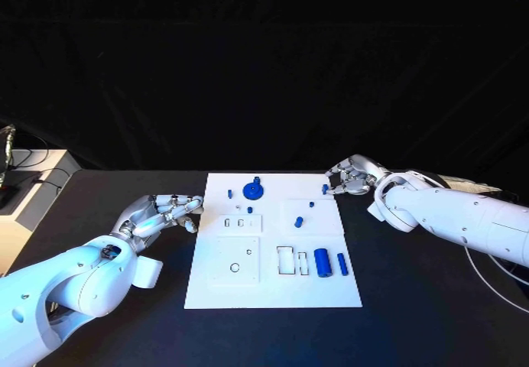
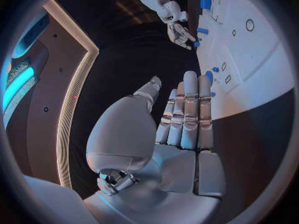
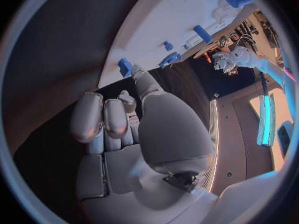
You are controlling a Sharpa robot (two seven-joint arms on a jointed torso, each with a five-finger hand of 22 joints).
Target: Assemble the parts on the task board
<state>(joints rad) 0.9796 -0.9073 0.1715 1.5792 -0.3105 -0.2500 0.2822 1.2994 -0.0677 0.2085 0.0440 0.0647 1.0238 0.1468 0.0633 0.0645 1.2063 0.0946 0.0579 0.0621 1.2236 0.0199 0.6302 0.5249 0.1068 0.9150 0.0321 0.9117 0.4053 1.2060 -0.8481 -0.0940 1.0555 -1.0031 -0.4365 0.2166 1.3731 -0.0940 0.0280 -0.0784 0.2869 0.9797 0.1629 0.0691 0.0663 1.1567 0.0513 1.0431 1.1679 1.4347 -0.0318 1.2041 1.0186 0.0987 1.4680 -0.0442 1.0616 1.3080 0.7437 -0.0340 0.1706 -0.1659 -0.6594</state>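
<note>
Left hand (image 1: 165, 213) hangs above the black table (image 1: 99, 191) just off the left edge of the task board (image 1: 276, 294). Fingers (image 2: 190, 109) lie straight and side by side, thumb set a little apart, tips reaching toward the board's edge; nothing held. In the left wrist view the fingertips reach the board's rim, near a few small blue parts.

Just past those fingertips, on the board: a raised white block with two slots (image 1: 241, 223), and nearer the robot a larger white square plate with a ring-shaped hole (image 1: 237, 261). Beyond the fingertips, toward the far edge, a small blue peg (image 1: 229, 193) and a blue round wheel-like part (image 1: 254, 188) with a stub rising from it. A tiny blue piece (image 1: 250, 209) lies just on the near side of the wheel.

Mid-board: a short blue pin (image 1: 299, 222) lying slanted on a raised square. Near edge of the board: a white frame (image 1: 286, 260), then a blue cylinder (image 1: 322, 262) lying flat, then a thin blue rod (image 1: 342, 264) just beside it.

Right hand (image 1: 351, 178) hangs at the board's far right corner. Fingers (image 3: 102, 119) curled inward, thumb alongside. A small blue block (image 1: 326, 189) sits at the fingertips; cannot tell whether it is pinched or merely touched. In the right wrist view that block (image 3: 125, 67) lies on the board edge just beyond the thumb tip.
</note>
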